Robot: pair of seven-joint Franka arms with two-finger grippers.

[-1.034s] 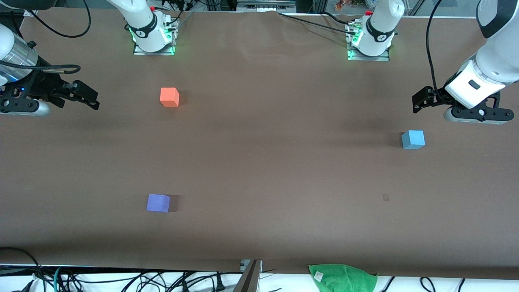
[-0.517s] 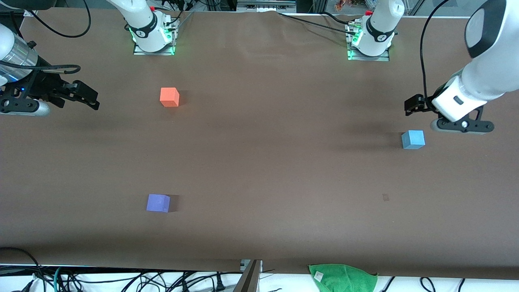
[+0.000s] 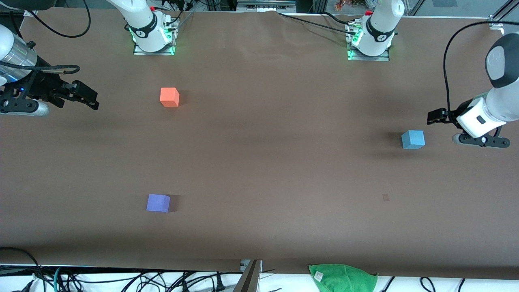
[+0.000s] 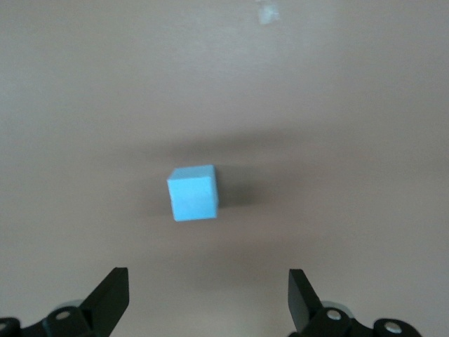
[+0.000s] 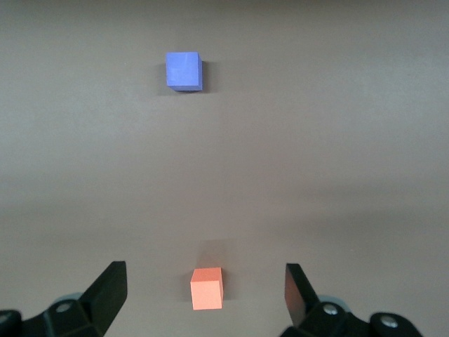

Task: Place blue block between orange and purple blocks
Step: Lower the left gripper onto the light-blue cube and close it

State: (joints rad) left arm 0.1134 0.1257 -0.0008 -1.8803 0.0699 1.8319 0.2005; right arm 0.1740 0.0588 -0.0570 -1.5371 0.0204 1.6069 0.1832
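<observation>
The blue block sits on the brown table toward the left arm's end. My left gripper is open and empty, high above the table and off to the side of the block at that end. In the left wrist view the block lies ahead of the open left gripper, apart from it. The orange block sits near the right arm's base. The purple block sits nearer the front camera than the orange one. My right gripper waits open and empty at the right arm's end. The right wrist view shows the orange block and the purple block.
A green cloth lies at the table's near edge. A small dark mark is on the table nearer the camera than the blue block. The arm bases stand along the table's back edge. Cables hang below the near edge.
My left arm has swung toward its end of the table and come down, so its gripper is now lower but still well above the table. The blocks and the right arm have not moved.
</observation>
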